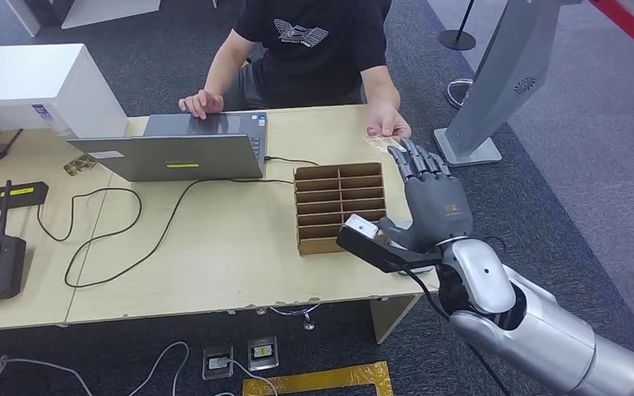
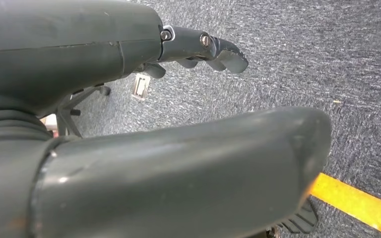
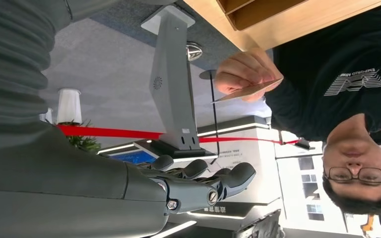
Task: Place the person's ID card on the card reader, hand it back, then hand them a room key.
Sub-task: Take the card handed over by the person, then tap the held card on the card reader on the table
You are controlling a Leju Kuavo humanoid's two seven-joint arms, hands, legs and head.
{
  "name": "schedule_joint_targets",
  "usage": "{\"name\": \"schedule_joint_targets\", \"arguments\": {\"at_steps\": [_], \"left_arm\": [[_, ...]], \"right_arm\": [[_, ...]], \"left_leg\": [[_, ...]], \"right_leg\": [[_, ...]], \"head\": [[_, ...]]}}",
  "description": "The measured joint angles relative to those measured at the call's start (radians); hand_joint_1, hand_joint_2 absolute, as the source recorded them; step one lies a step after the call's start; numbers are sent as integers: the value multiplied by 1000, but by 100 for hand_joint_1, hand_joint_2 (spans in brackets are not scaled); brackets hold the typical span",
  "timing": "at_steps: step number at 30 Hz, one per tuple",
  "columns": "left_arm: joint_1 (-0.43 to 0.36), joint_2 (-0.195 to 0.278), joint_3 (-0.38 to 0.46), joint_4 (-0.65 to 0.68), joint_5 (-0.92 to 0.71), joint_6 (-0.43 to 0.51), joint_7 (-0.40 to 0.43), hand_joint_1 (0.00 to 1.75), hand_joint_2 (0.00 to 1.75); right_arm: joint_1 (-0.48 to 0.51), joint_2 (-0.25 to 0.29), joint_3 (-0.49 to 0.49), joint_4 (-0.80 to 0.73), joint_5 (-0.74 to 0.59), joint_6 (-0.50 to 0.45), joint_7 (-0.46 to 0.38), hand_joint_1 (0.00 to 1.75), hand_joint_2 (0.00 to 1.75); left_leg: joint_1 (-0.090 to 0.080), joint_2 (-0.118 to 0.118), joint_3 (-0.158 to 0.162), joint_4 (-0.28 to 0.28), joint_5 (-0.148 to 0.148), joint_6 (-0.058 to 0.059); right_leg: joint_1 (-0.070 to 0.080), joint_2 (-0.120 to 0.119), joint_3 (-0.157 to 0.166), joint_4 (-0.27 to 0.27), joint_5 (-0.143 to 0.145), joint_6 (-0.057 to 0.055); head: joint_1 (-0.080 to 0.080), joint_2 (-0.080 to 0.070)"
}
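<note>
While the right robot hand (image 1: 429, 194) reaches empty and spread, its wrist view shows the person's card (image 3: 250, 89) lifted.

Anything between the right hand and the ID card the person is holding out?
Nothing. In the right wrist view, open air separates the right hand from the ID card in the person's hand.

I see the ID card (image 3: 248, 90), a thin pale rectangle, pinched at one end in the person's hand (image 3: 243, 74) and seen nearly edge-on in my right wrist view; from the head view that person's hand lies at the counter's (image 1: 215, 239) far right edge, the card under it hard to make out.
</note>
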Motion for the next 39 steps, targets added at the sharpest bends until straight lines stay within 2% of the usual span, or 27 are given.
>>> {"name": "schedule_joint_targets", "arguments": {"at_steps": [12,16,39], "left_arm": [[0,-1,0,0,0,0,1,0,0],[0,-2,0,0,0,2,1,0,0],[0,-3,0,0,0,4,1,0,0]], "right_arm": [[-6,33,15,117,17,-49,0,0,175],[-6,40,15,142,16,-62,0,175,175],[-6,57,39,209,-10,-91,0,175,175]], "left_leg": [[0,0,0,0,0,0],[0,0,0,0,0,0],[0,0,0,0,0,0]], "right_leg": [[0,0,0,0,0,0],[0,0,0,0,0,0],[0,0,0,0,0,0]], "head": [[0,0],[0,0],[0,0]]}}
